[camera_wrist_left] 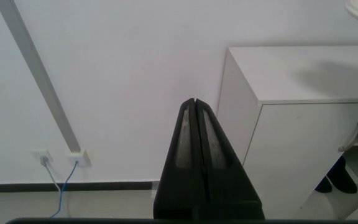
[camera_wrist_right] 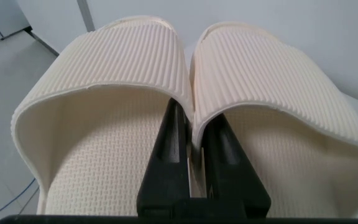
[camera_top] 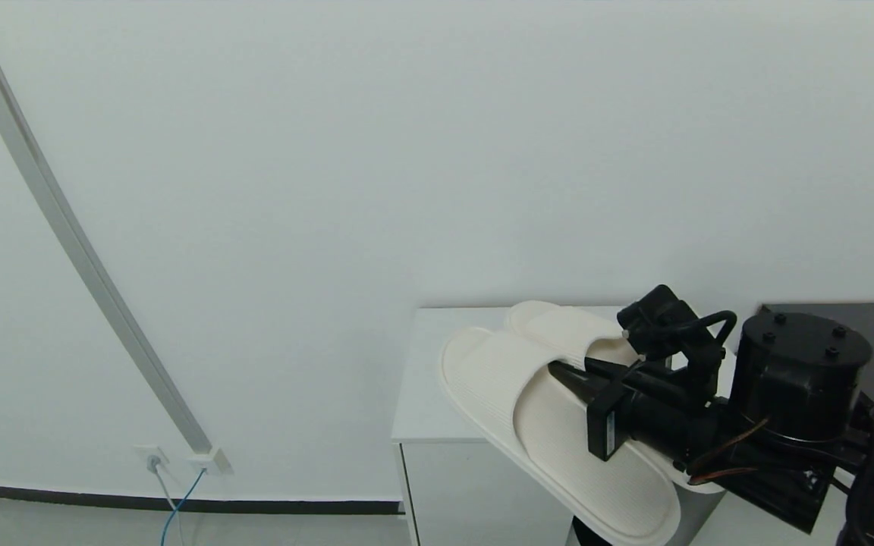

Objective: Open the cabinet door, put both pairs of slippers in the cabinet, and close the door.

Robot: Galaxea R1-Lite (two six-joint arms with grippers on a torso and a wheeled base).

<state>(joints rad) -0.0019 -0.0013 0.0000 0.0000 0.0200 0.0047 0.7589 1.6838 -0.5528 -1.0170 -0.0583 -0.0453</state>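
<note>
Clamped in the right gripper (camera_top: pixel 570 377): a pair of cream slippers (camera_top: pixel 513 394), with the two black tapered fingers (camera_wrist_right: pixel 173 143) pinching the inner strap edges together. Soft foam look, finely ribbed straps, rounded toes, pebbled footbeds (best seen from the right wrist). Held tilted in the air over the front of the white cabinet (camera_top: pixel 422 402), toes toward the wall. Boxy cabinet, flat matte top, square corners. Left gripper (camera_wrist_left: pixel 195 124) pressed closed on nothing, apart from the cabinet's side. Low inside the cabinet, what look like dark shoes (camera_wrist_left: pixel 337 177). On the wall, a slanted grey rail (camera_top: pixel 65 227) ending at two sockets (camera_top: pixel 152 457).
</note>
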